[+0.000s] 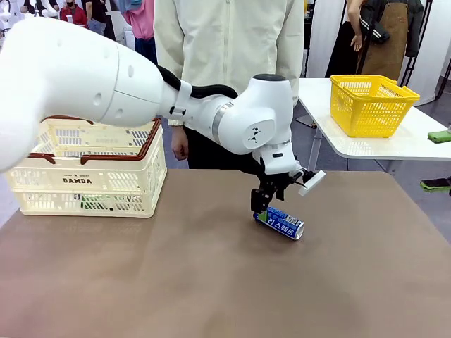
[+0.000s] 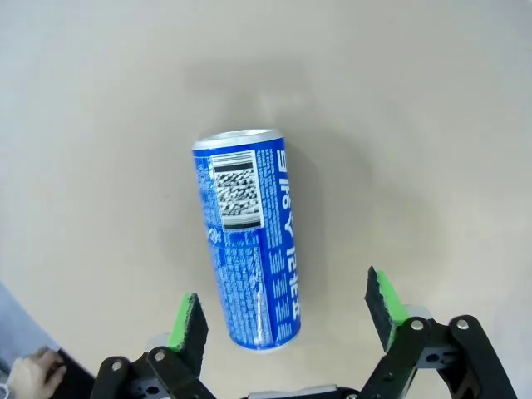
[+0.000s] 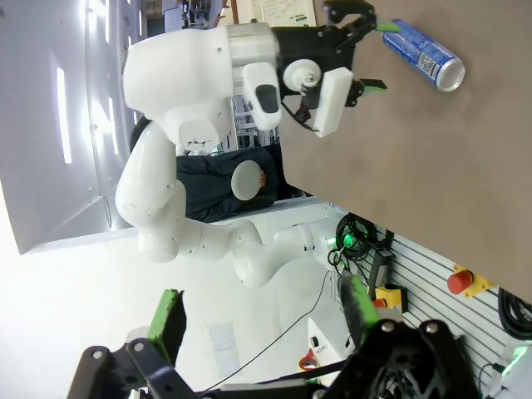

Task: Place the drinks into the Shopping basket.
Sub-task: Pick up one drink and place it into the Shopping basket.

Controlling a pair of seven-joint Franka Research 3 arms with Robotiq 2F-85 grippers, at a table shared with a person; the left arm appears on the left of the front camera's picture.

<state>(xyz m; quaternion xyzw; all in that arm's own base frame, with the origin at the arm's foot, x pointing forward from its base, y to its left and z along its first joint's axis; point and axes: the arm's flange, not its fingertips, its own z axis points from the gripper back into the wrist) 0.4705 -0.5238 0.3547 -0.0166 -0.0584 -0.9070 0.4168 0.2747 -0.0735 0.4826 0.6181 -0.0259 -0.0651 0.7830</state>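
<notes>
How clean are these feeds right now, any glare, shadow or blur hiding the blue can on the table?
Front view: even light, the slim blue metal can sharp, lying on the brown table. Left wrist view: print crisp, a soft shadow beside the can, a mild highlight along it, between the open left gripper pads. Right wrist view: rolled sideways, wide-angle bending, washed-out white glare near the open right gripper.

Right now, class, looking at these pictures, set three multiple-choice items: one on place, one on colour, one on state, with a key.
1. Where is the blue can?
A. lying on the table
B. in the yellow basket
C. in a person's hand

2. What colour is the Shopping basket rim?
A. blue
B. dark red-brown
C. green

3. How is the left gripper?
A. shut on the can
B. holding a cloth
C. open over the can

Key: 1 A, it lies on its side on the tabletop; 2 B, the rim contrasts with cream walls; 3 C, green pads stand apart beside the can.
</notes>
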